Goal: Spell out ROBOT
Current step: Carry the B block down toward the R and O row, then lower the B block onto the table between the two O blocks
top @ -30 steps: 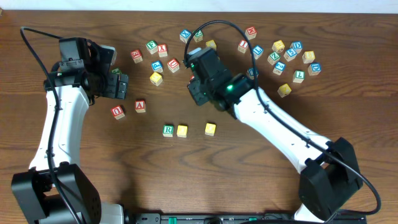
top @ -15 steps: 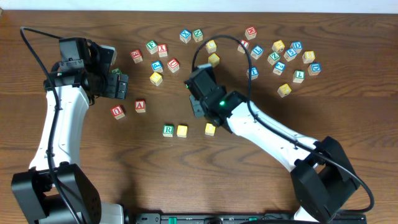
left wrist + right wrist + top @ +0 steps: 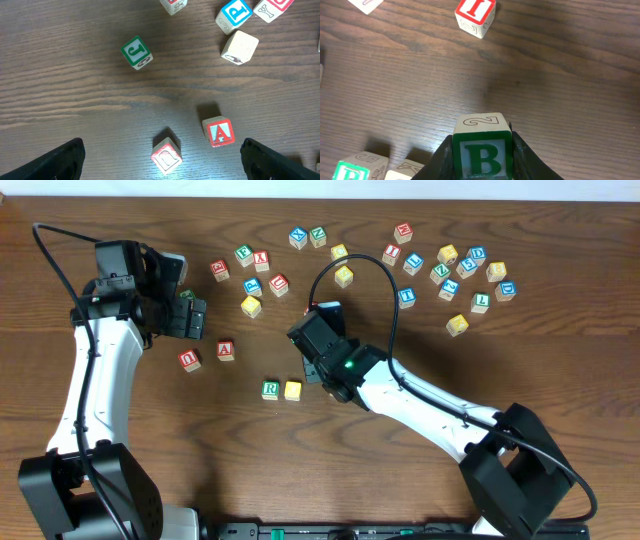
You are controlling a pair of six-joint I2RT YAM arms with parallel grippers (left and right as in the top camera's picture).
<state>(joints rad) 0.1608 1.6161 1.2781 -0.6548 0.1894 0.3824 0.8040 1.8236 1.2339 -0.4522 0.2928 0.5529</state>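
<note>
B cube gripped beside the row

Nearest the table's front edge, R cube and a yellow cube sit side by side. Just right of them, the right gripper clamps the B cube. Farther left, the left gripper gapes empty, and spare cubes lie toward the far edge.

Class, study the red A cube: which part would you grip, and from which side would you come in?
Probably pinch two opposite side faces of the A cube, coming straight down from above. It sits flat, letter up, with bare table all round; the nearest cube lies off one corner, apart.
</note>
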